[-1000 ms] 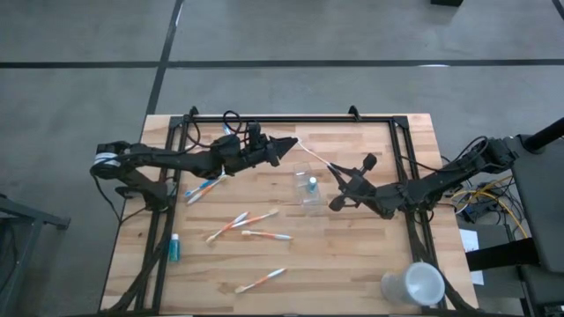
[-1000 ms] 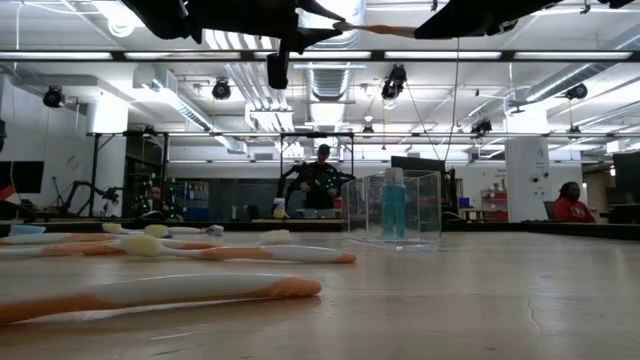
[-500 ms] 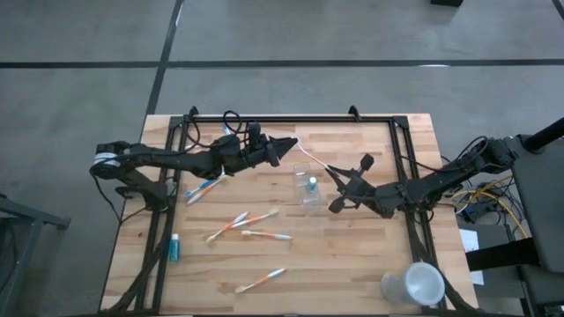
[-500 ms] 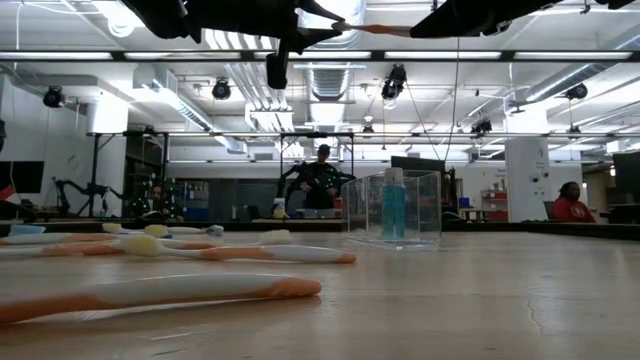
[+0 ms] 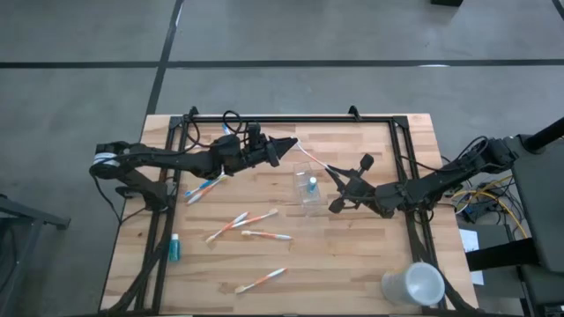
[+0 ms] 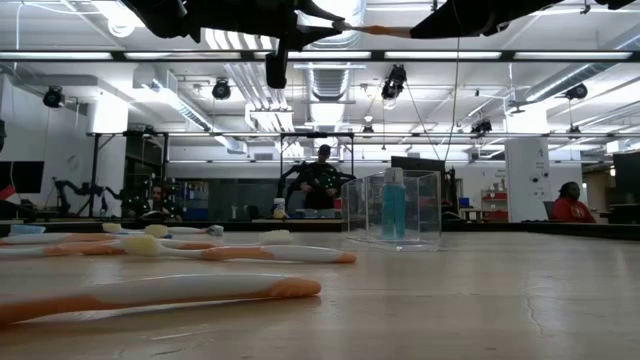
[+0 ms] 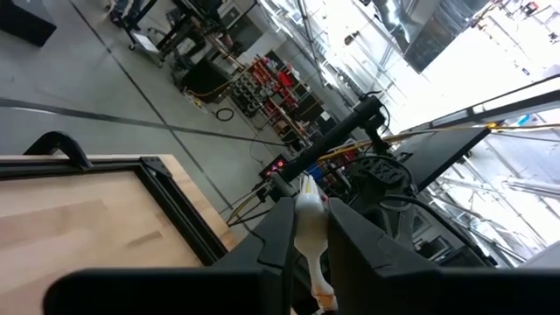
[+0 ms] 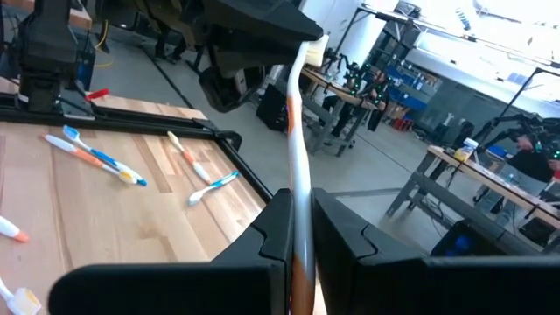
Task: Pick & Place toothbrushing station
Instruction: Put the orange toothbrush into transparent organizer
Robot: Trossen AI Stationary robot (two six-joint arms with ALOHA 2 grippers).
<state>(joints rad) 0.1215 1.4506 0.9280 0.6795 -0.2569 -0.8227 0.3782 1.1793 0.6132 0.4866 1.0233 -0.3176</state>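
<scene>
A white toothbrush (image 5: 314, 156) with orange patches hangs in the air between my two grippers, just beyond the far side of the small clear cup (image 5: 308, 190). My left gripper (image 5: 293, 142) is shut on one end and my right gripper (image 5: 337, 178) on the other. The cup stands on the table with a blue tube (image 6: 393, 205) upright inside. Several more toothbrushes (image 5: 242, 223) lie flat on the table's left half. My left gripper pinches the toothbrush's white end (image 7: 307, 208) between its two fingers. It comes roughly level from the table's left. The brush runs on past the fingertips toward the other gripper, clear of the table. My right gripper pinches the toothbrush near its other end (image 8: 301, 229) between its two fingers, coming level from the table's right. The shaft runs along the fingers and on to its far end (image 8: 312, 44) in the other gripper. The brush is lifted clear, about level.
A large white cup (image 5: 413, 283) lies at the near right corner. A small blue tube (image 5: 174, 249) lies by the left edge. A black frame (image 5: 291, 120) rims the table's far and side edges. Bare wood lies near of the clear cup.
</scene>
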